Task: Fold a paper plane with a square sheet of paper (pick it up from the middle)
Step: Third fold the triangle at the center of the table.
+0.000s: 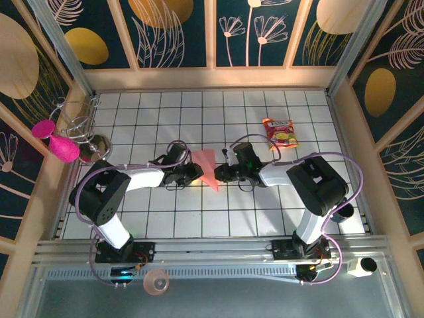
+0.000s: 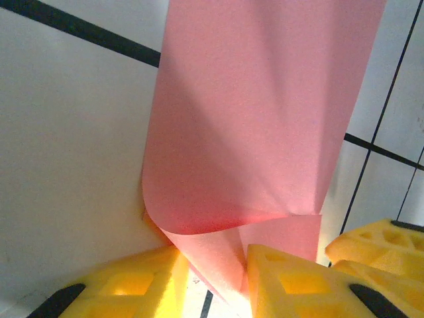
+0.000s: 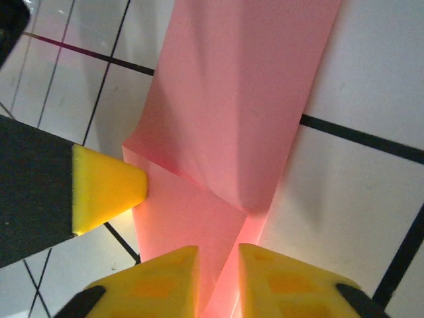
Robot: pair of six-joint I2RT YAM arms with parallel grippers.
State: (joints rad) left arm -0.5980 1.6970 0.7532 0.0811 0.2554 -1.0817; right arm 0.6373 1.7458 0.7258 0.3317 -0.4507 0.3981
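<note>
Paper [image 1: 207,169] sits mid-tabletop [image 1: 265,212], folded to a point, between both arms. Left tool [image 2: 217,262] straddles the folded edge, probably to keep the layers aligned. Right tool [image 3: 217,255] straddles the opposite edge with jaws slightly apart; can't tell if it grips.

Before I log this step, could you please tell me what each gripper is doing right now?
Left gripper: part open around the square sheet of paper.
Right gripper: jaws narrowly astride the same sheet; grip cannot be told.
</note>
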